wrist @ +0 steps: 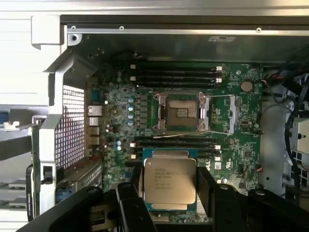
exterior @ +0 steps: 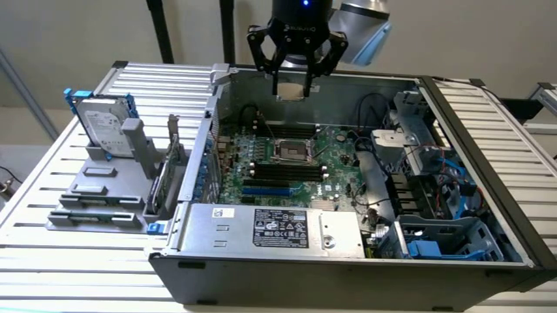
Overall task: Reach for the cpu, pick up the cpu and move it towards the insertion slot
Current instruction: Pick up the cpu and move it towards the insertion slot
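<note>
Robot gripper [exterior: 293, 88] holding the cpu [wrist: 170, 181] above an open computer case [exterior: 348, 274].
Its jaws pinch the chip (silver top facing the wrist camera) by two opposite edges, lifted near the case's rear wall; the insertion slot [exterior: 293, 152] sits uncovered mid-motherboard [wrist: 241, 145].

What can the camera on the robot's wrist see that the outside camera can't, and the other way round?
The wrist view shows the printed lettering on the cpu and the grid inside the insertion slot. The exterior view shows the whole computer case, the hard drive standing in a grey rack at the exterior view's left, and the slatted table. Both show the gripper holding the cpu above the green motherboard.
</note>
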